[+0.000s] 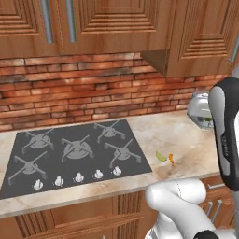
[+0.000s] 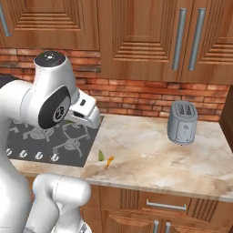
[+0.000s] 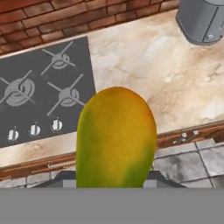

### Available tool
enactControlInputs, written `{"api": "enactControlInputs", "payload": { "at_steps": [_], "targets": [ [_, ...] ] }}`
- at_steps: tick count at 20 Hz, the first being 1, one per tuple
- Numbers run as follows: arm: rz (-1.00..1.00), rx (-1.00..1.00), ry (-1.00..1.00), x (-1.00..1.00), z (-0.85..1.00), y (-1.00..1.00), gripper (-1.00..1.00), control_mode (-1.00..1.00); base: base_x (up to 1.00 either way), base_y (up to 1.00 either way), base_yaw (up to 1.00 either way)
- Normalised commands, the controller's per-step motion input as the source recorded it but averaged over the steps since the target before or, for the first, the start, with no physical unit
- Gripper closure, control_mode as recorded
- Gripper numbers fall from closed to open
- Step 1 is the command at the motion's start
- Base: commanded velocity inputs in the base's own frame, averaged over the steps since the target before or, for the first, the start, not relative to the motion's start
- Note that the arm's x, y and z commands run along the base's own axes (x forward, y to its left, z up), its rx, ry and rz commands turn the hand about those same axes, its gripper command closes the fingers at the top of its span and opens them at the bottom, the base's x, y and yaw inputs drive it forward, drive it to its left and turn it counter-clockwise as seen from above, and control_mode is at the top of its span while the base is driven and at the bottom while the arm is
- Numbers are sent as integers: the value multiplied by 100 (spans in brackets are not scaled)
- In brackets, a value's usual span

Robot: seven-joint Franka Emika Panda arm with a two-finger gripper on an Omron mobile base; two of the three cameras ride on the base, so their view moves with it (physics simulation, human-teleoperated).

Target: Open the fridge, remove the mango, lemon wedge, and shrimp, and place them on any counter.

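Mango held in the gripper above the counter's front edge.

Counter (image 2: 150, 150) runs under wooden cabinets (image 2: 136, 36) and a brick wall (image 1: 70, 88); black cooktop (image 1: 74, 151) set in it, grey toaster (image 2: 182, 122) standing well to its right. Mango (image 3: 116, 138), yellow going green at the sides, sits pinched between the jaws, up in the air over the counter edge. Lemon wedge (image 2: 101, 156) and shrimp (image 2: 109, 162) lie just beside each other on the stone near the cooktop's right front corner.
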Motion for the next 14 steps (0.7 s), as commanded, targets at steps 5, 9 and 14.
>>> {"api": "enactControlInputs", "payload": {
  "at_steps": [5,9,14],
  "targets": [
    [-1,0,17,26,-87,-13,100,-100,0,0,0],
    [-3,0,10,18,-85,-15,100,-100,0,0,0],
    [-4,0,5,16,-77,-25,100,-100,0,0,0]
  ]
}}
